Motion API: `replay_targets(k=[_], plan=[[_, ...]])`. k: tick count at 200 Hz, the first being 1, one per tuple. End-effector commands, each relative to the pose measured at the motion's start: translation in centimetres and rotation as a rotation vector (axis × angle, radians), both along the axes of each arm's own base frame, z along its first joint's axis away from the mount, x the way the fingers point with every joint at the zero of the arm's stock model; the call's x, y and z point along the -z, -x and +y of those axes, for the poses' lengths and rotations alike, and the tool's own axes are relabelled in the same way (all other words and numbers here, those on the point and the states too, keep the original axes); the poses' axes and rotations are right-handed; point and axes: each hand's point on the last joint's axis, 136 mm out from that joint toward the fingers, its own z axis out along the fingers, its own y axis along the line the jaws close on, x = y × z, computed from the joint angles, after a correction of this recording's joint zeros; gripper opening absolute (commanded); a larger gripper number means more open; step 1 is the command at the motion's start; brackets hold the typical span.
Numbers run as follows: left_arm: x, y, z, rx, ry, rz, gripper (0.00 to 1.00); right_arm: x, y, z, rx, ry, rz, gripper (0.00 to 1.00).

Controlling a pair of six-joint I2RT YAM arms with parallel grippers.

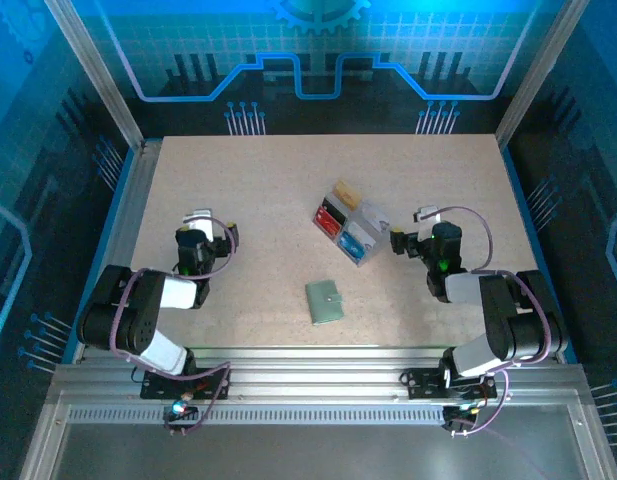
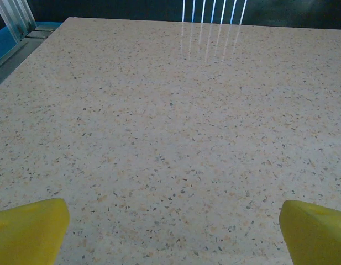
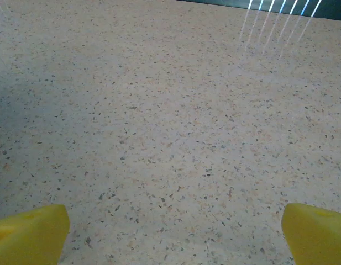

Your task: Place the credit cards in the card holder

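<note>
The credit cards point(image 1: 350, 222) sat in small stacks, sorted by colour into the compartments of a clear tray point(image 1: 362, 259) set at a slant near the middle of the table point(image 1: 238, 180): tan-gold at the far end, then red and black, pale grey-white, and blue nearest. The card holder point(image 1: 325, 300), sage-green and roughly square, lay flat and closed just in front of the tray, apart from it, its snap tab on its right edge.

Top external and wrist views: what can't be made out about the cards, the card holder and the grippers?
- credit cards, top external: too small to count per stack or read.
- card holder, top external: its own cover hides the inside; snap state too small to tell.
- left gripper and right gripper, wrist views: fingers cut off by the bottom edge.
</note>
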Motion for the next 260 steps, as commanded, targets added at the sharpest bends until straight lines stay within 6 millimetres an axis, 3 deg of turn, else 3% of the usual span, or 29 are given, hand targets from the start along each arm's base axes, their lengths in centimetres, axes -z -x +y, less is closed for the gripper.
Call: replay_targets(k=[1, 144, 163, 193, 207, 217, 241, 260], plan=[[-1.3, -0.9, 0.4, -0.007, -0.016, -0.049, 0.99, -1.4, -1.1, -0.2, 0.005, 0.011, -0.054, 1.00], [-1.3, -1.0, 0.4, -0.005, -0.014, -0.048, 0.99, -1.4, -1.2, -0.3, -0.016, -0.025, -0.041, 1.00], [-1.4, -0.8, 1.6, -0.062, 0.007, -0.048, 0.99, -1.3, -1.2, -0.3, -0.016, -0.025, -0.041, 1.00], [-1.3, -0.8, 1.8, -0.063, 0.018, -0.049, 0.99, -1.4, -1.2, -0.4, -0.012, -0.023, -0.044, 1.00], [-2.0, -0.7, 2.1, -0.081, 0.021, -0.054, 0.99, -3.1, -0.8, -2.4, 0.175, 0.056, -0.073, 1.00], [-2.7, -0.6, 1.6, -0.046, 0.015, -0.059, 0.99, -5.2, -0.2, -2.4, 0.197, 0.089, -0.070, 1.00], [-5.2, -0.3, 2.5, -0.123, -0.008, -0.026, 0.99, -9.1, 0.6, -2.5, 0.241, -0.044, -0.054, 1.00], [-7.5, 0.3, 3.0, -0.191, 0.028, 0.030, 0.99, -9.9, 1.3, -3.4, 0.346, -0.146, 0.039, 1.00]])
